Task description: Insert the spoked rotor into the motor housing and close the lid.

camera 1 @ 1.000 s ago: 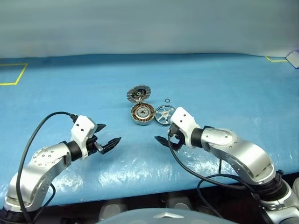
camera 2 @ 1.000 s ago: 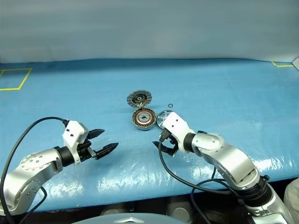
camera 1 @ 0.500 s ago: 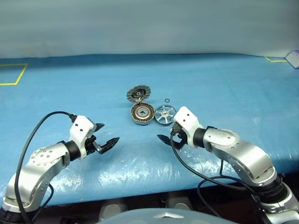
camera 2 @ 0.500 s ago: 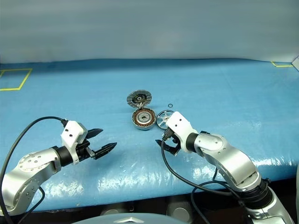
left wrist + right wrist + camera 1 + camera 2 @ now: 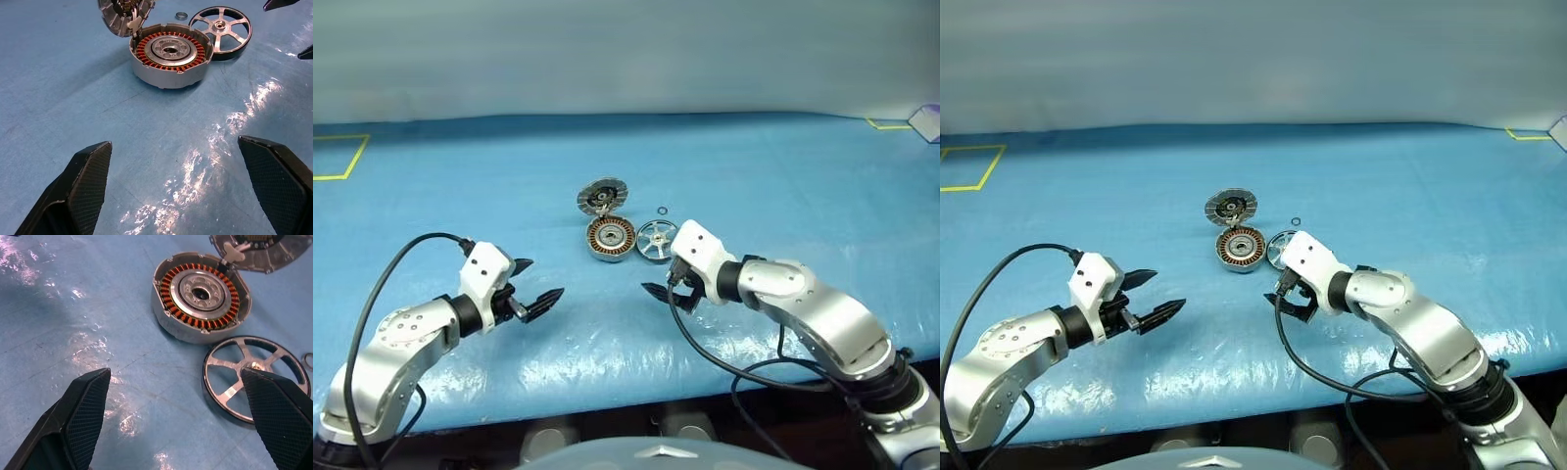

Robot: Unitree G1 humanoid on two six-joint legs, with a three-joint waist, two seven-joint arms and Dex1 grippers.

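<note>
— Where's the shiny silver spoked rotor?
— Flat on the blue table sheet, just beside the copper-wound grey motor housing, whose segmented lid stands open.
— Grippers?
— Left gripper and right gripper both spread, empty.

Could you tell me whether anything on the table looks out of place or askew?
Nothing looks damaged. The lid stands tilted open at the motor housing, and the spoked rotor lies beside it, not yet inserted.
</note>
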